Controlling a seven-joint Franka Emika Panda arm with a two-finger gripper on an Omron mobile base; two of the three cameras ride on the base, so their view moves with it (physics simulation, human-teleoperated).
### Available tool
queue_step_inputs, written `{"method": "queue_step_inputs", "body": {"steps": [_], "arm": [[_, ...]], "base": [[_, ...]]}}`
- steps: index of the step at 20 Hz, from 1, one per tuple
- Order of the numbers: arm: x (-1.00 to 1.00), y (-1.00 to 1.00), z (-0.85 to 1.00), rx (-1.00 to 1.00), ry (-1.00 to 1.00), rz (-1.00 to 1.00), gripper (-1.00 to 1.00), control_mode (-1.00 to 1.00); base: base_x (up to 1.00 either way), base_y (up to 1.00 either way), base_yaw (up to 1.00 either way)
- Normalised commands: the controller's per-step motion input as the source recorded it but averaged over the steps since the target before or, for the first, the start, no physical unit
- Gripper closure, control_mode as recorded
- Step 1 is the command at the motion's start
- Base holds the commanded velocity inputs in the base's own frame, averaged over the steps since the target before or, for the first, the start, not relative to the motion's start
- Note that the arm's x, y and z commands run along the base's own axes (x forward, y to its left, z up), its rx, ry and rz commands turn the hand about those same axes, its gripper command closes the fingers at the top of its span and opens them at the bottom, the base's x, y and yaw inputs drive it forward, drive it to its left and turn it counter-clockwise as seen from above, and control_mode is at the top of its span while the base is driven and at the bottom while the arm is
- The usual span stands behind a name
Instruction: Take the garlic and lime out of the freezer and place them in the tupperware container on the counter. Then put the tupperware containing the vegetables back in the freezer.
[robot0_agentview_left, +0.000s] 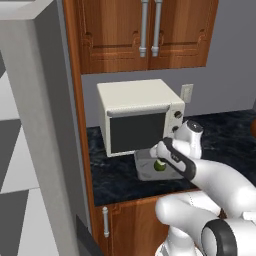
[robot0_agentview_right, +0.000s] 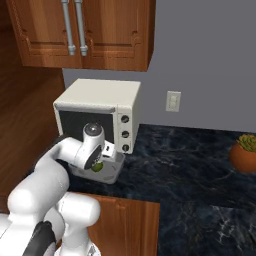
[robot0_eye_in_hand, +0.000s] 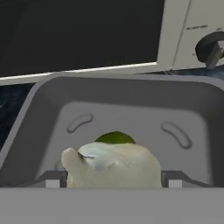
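Hand view: hand (robot0_eye_in_hand: 113, 183) gripping garlic (robot0_eye_in_hand: 114, 165) inside tupperware container (robot0_eye_in_hand: 39, 109) walls, lime (robot0_eye_in_hand: 114, 138) behind.

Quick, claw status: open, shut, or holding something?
Claw: closed around the garlic, over the tupperware container.

The arm reaches forward and down over the tupperware container (robot0_agentview_left: 150, 167), elbow bent, with the wrist angled down toward the tub. The gripper (robot0_eye_in_hand: 113, 177) hangs right above the container's inside, its fingers (robot0_eye_in_hand: 51, 178) spread pretty wide on either side of the garlic (robot0_eye_in_hand: 113, 164), bulb sitting between the tips. Can't tell if the pads are actually squeezing it.
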Motion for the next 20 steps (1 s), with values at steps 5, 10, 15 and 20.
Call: {"method": "queue_step_inputs", "body": {"steps": [5,10,15,20], "arm": [[0.2,0.0,-0.13,0.0,0.01,0.0,-1.0,-1.0],[0.2,0.0,0.0,0.0,0.06,0.0,-1.0,-1.0],[0.14,-0.04,-0.09,0.0,0.02,0.0,-1.0,-1.0],[-0.18,-0.14,0.01,0.02,0.0,0.01,-1.0,-1.0]], "base": [[0.0,0.0,0.0],[0.0,0.0,0.0],[0.0,0.0,0.0],[0.0,0.0,0.0]]}}
